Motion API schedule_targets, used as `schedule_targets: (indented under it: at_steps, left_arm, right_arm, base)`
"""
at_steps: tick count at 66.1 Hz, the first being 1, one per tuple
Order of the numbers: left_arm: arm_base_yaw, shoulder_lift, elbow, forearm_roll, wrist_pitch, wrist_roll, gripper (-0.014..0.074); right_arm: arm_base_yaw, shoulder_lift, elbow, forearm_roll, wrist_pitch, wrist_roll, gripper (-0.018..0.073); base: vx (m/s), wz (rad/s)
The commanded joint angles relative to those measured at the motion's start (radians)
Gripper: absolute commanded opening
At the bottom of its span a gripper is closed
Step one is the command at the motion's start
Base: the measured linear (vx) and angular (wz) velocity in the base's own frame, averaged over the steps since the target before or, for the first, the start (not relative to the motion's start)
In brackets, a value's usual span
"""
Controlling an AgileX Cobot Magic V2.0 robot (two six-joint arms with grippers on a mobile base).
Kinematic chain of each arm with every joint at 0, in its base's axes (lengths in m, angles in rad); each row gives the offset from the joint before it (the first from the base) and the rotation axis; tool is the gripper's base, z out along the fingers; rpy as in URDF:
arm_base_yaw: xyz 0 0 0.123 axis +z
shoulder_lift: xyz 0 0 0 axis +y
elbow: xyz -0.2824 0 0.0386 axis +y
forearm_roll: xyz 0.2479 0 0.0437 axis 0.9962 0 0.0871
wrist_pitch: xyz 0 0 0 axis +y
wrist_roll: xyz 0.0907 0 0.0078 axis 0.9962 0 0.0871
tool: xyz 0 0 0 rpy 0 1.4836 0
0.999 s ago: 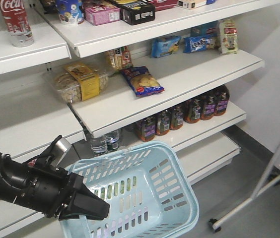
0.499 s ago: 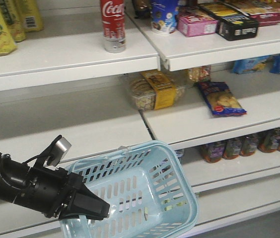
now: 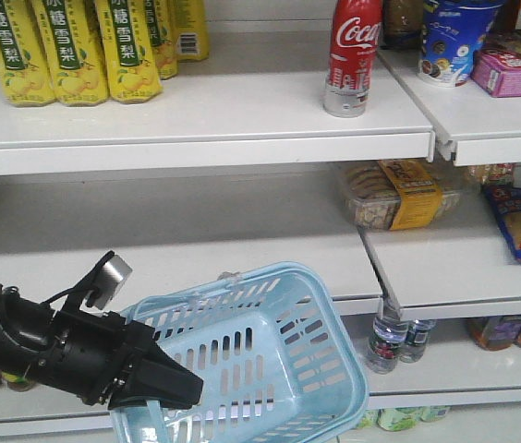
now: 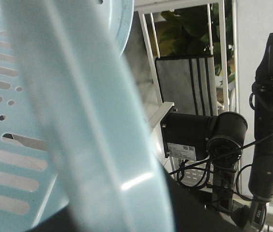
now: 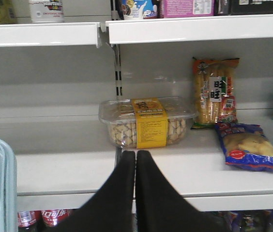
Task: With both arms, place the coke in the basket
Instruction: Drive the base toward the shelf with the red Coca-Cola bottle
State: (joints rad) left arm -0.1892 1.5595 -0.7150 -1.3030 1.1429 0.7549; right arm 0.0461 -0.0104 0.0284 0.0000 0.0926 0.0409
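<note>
Pale blue plastic of the basket (image 3: pixel 270 355) is pinched at its near rim by the left end effector (image 3: pixel 185 392), apparently to be held ready below the shelf (image 3: pixel 196 115) where the coke (image 3: pixel 355 51) stands upright, untouched, while the right end effector (image 5: pixel 135 155) is pressed together, empty.

I see my left arm (image 3: pixel 30 346): black cylinder segments, thin black cables (image 3: pixel 74 293), silver-grey camera box (image 3: pixel 111 274). Right fingers (image 5: pixel 122 193) plain black, tapered. Right arm (image 4: pixel 272 121) black too; white sticker (image 4: pixel 182 151) on the black housing beside it.
</note>
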Motion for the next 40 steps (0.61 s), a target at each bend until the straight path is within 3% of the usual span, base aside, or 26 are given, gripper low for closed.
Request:
schedule_targets:
  at_steps: [1, 40]
  left_arm:
    - [-0.003, -0.041, -0.02, -0.078, 0.061, 0.013, -0.0006]
    - [-0.003, -0.041, -0.02, -0.078, 0.061, 0.013, -0.0006]
  right_arm:
    - [-0.003, -0.018, 0.011, -0.007, -0.079, -0.006, -0.001]
    - [-0.003, -0.018, 0.011, -0.007, -0.078, -0.006, -0.001]
  base:
    - [0.06, 0.26]
    - [0.05, 0.14]
